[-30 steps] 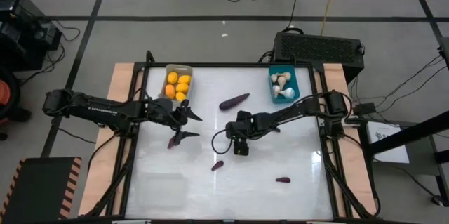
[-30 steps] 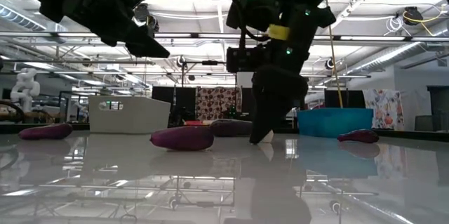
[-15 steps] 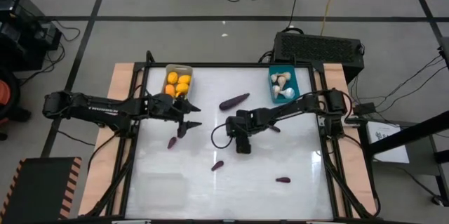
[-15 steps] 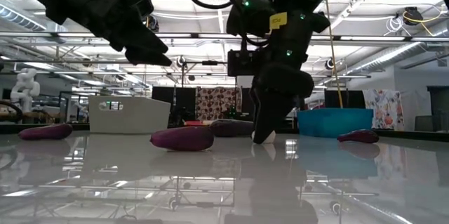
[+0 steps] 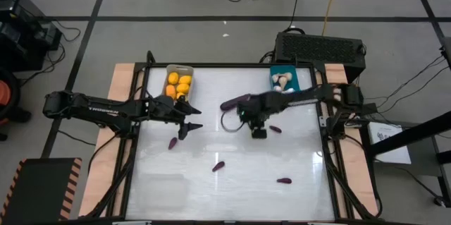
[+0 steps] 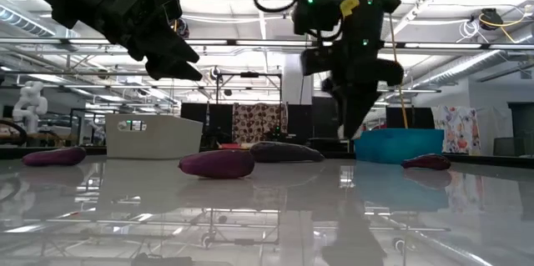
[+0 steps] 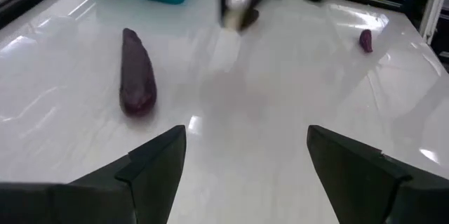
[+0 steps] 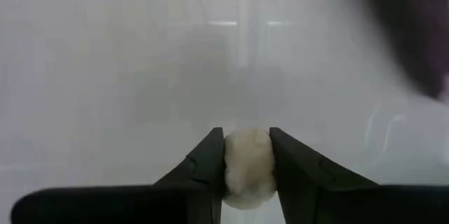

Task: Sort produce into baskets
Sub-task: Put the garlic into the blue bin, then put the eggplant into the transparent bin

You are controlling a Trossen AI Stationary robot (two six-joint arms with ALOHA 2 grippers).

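My right gripper (image 8: 245, 134) is shut on a pale garlic bulb (image 8: 247, 171), above the table's middle (image 5: 258, 128) and just near of the large purple eggplant (image 5: 235, 102). My left gripper (image 5: 187, 118) hangs open over the table's left part, near the grey basket (image 5: 168, 91) of orange fruits (image 5: 179, 84). The teal basket (image 5: 294, 77) at the far right holds garlic bulbs (image 5: 282, 84). Small eggplants (image 5: 172, 142) (image 5: 218, 166) (image 5: 284, 180) (image 5: 275, 129) lie on their sides on the white table. My right gripper pinches the garlic bulb by its two opposite sides (image 8: 231, 162) between the two fingers (image 8: 207, 161). The fingers come from above, pointing steeply down. The bulb is lifted clear of the table.
A large black box (image 5: 320, 45) stands beyond the table's far right corner. Wooden rails (image 5: 120, 105) run along the left and right sides. In the low view eggplants (image 6: 217, 164) (image 6: 54, 156) (image 6: 425, 162) lie spread across the table.
My right gripper has shut on the garlic bulb at the table top, then risen and gone toward the far right, toward the teal basket, with the bulb lifted clear. My left gripper has shifted a little toward the far side and rolled about its own axis.
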